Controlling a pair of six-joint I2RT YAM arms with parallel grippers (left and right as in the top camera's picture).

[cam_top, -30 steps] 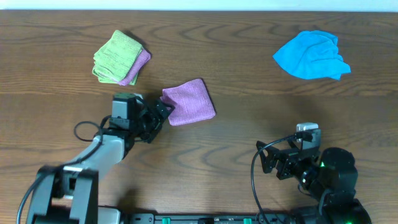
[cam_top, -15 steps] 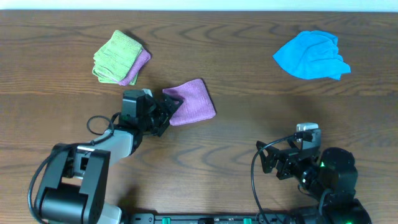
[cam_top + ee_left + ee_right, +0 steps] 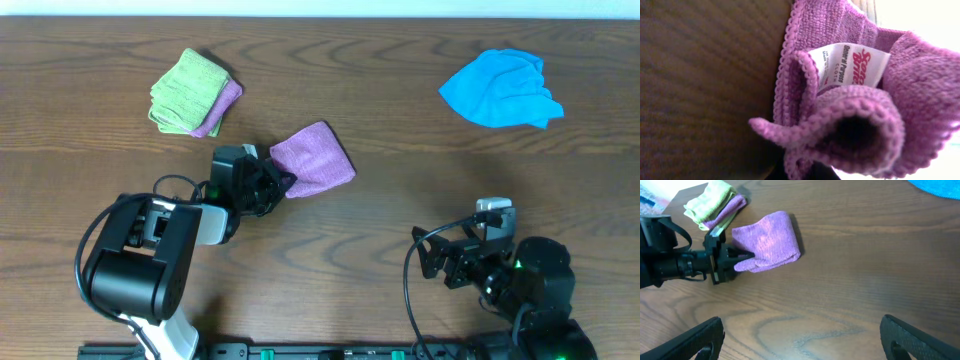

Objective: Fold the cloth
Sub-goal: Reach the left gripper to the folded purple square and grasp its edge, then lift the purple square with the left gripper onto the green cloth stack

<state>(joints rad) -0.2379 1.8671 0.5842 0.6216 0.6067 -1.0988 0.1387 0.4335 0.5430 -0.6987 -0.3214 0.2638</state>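
A purple cloth [image 3: 315, 160] lies folded on the wooden table, left of centre. My left gripper [image 3: 283, 182] is shut on its near left edge. In the left wrist view the cloth [image 3: 850, 100] fills the middle and right of the frame, bunched into a fold with a white label showing, and its hem is pinched at my left gripper [image 3: 800, 172]. The right wrist view shows the same cloth [image 3: 770, 242] with the left gripper [image 3: 742, 260] clamped on its left corner. My right gripper [image 3: 802, 340] stands open over bare wood at the lower right [image 3: 440, 262], far from the cloth.
A crumpled blue cloth [image 3: 500, 88] lies at the back right. A folded green cloth on a purple one [image 3: 192, 92] sits at the back left. Bare wood lies between the two arms.
My left gripper moved right to the purple cloth's edge and shut on it. The cloth shifted slightly right and turned. The right arm stayed still.
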